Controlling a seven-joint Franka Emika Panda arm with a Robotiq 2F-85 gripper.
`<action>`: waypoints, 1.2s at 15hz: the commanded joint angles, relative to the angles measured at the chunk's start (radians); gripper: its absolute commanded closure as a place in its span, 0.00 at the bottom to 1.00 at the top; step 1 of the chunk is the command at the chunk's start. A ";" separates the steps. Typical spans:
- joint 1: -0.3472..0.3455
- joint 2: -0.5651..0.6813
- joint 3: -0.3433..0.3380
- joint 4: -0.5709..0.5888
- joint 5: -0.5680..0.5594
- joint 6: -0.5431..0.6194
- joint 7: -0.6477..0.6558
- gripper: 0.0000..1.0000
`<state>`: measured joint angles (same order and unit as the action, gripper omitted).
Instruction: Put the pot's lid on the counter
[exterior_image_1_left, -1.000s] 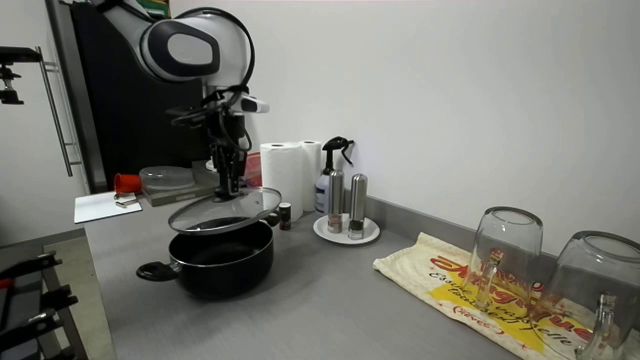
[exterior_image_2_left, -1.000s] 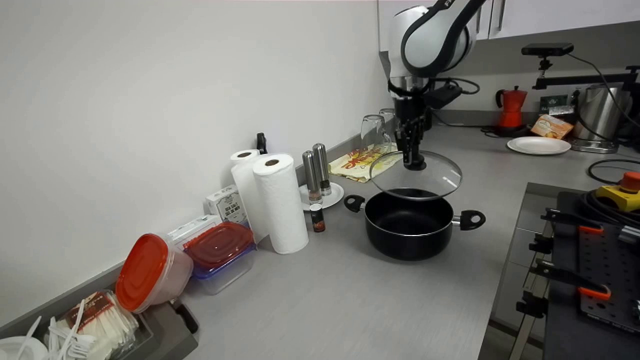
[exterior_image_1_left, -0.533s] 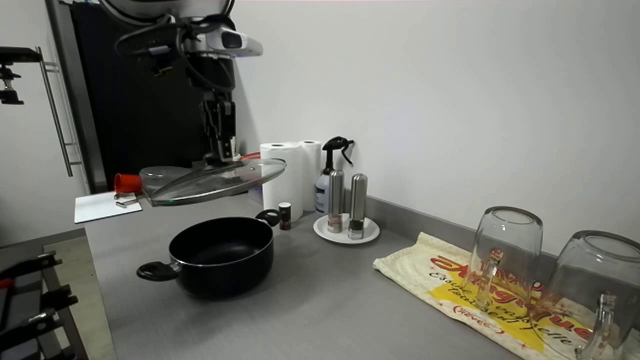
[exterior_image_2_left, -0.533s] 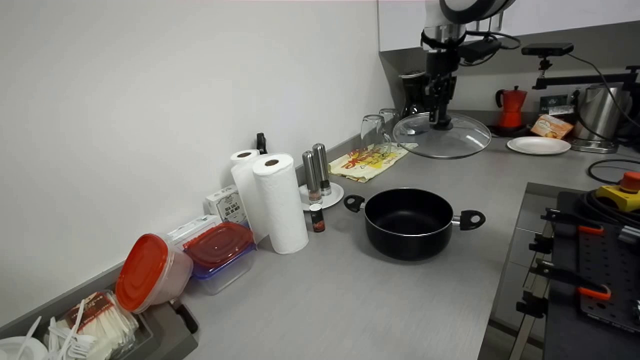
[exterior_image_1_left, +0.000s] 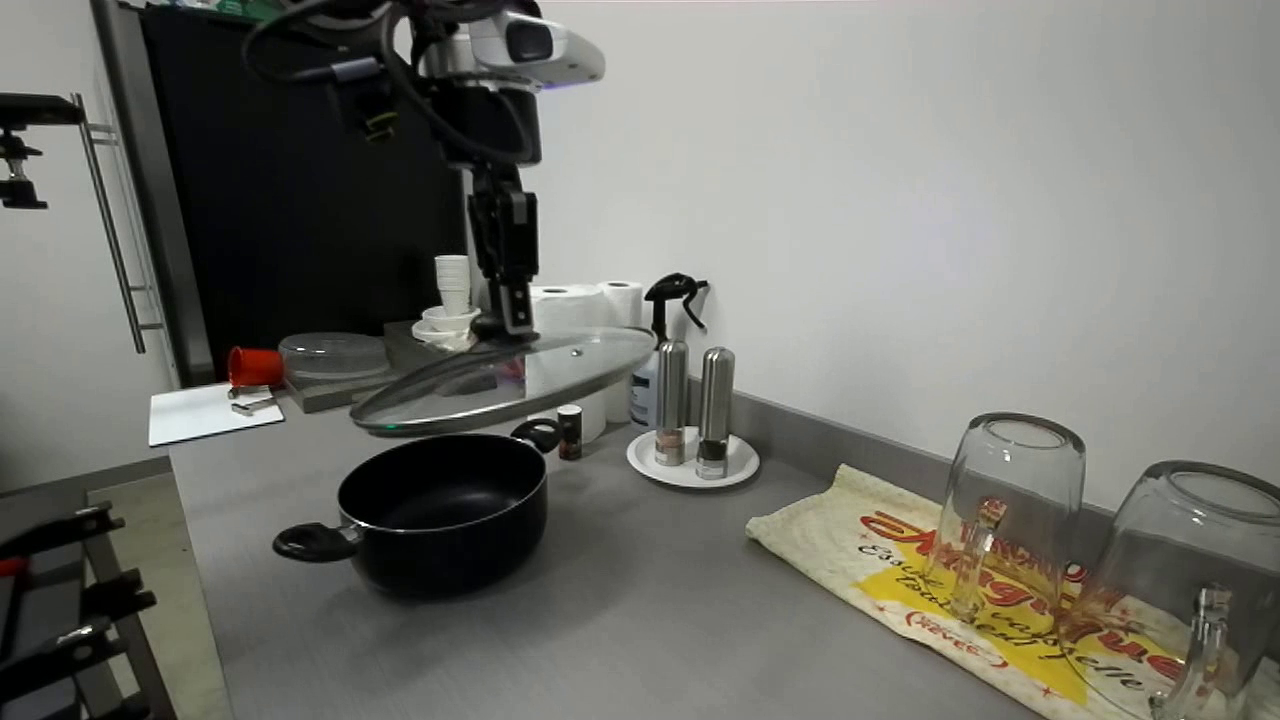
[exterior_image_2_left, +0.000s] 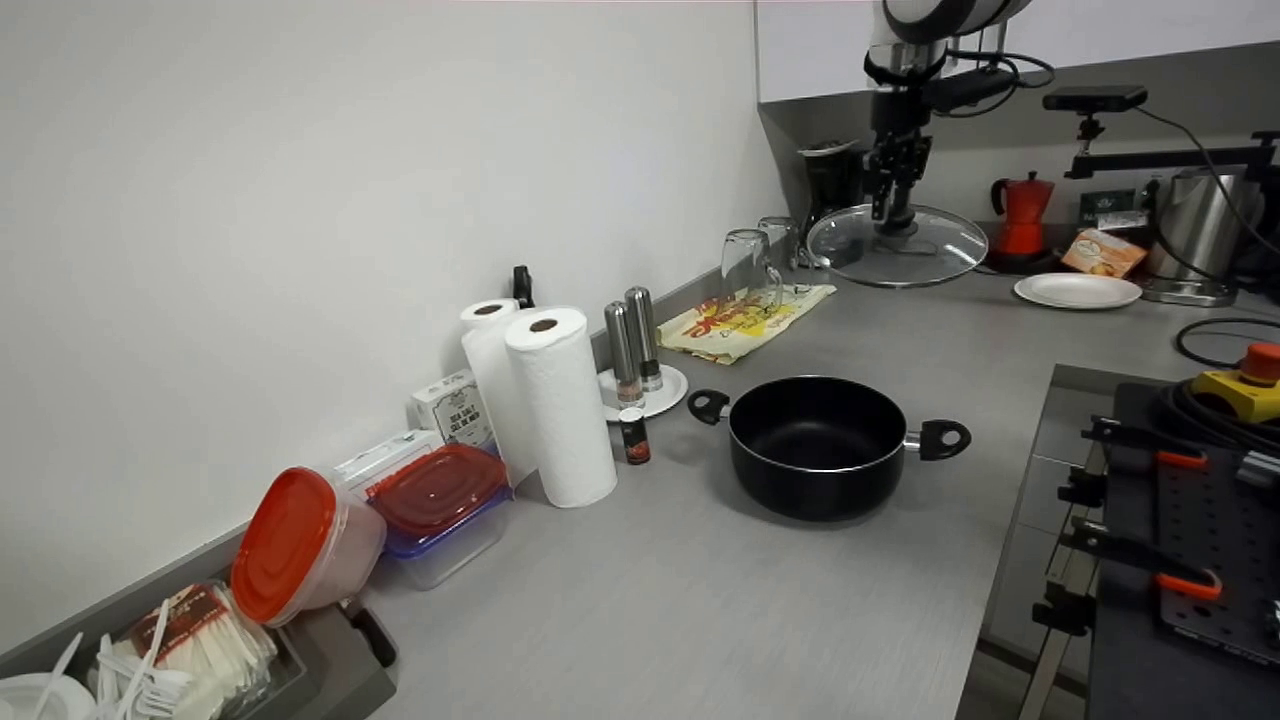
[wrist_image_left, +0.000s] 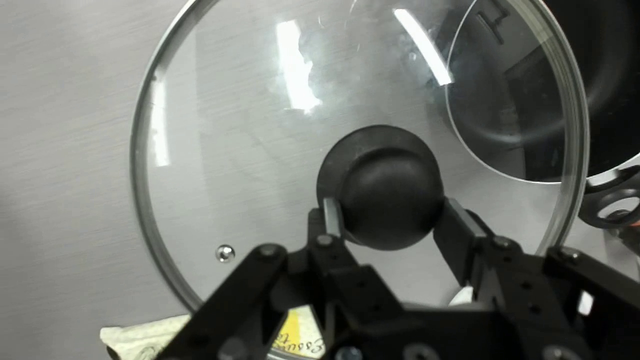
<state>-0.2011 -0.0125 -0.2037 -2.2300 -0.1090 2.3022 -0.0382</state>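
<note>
With my gripper (wrist_image_left: 392, 214) closed against both sides of the knob (wrist_image_left: 382, 185), I hold the lid (exterior_image_2_left: 900, 260) above the counter (exterior_image_2_left: 680, 600), presumably this high so it clears the pot (wrist_image_left: 612, 85), at two o'clock in the wrist view.

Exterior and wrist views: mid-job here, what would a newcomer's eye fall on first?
Probably the big glass lid, hanging in the air with its black knob pinched by the gripper. Next, the open black pot, lower down on the grey counter. Then perhaps the bright cloth near the wall, with glass mugs standing on it.
</note>
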 joint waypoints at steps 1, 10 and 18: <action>-0.021 0.208 -0.018 0.154 0.025 0.025 -0.006 0.76; -0.120 0.542 0.003 0.304 0.143 0.094 -0.032 0.76; -0.205 0.705 0.033 0.360 0.220 0.147 -0.049 0.76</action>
<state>-0.3716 0.6387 -0.2016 -1.9223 0.0636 2.4385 -0.0514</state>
